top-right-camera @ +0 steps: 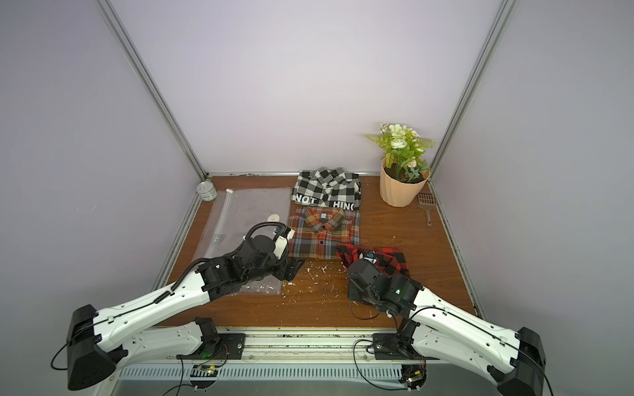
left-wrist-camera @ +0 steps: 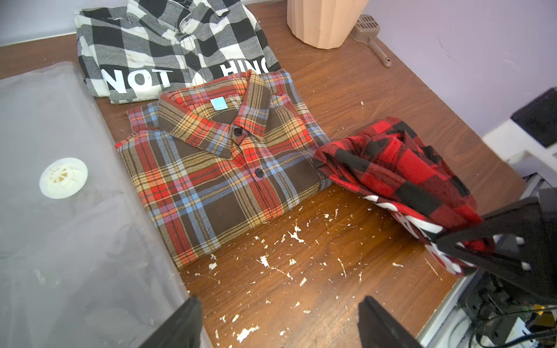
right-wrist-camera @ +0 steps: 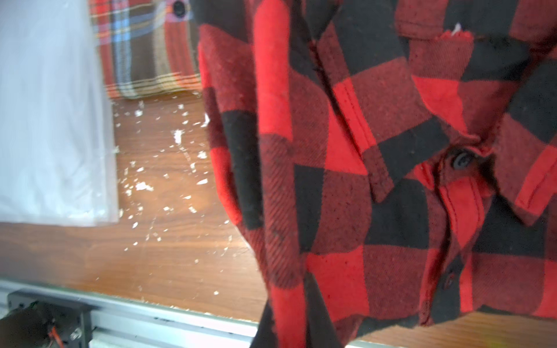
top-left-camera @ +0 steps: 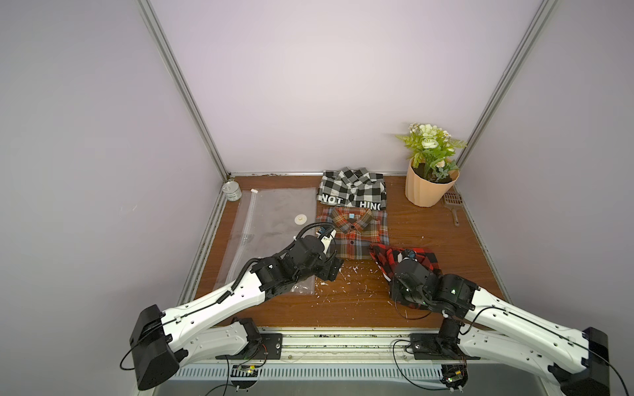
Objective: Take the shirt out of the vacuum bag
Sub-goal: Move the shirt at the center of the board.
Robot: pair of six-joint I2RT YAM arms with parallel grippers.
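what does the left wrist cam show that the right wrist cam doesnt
Only the left wrist view: the black-and-white shirt, the white valve disc, the peach pot and the scoop.
Only the right wrist view: a button on the red check shirt, seen close up.
Both: the red check shirt, the vacuum bag, the plaid shirt and white flecks on the table.
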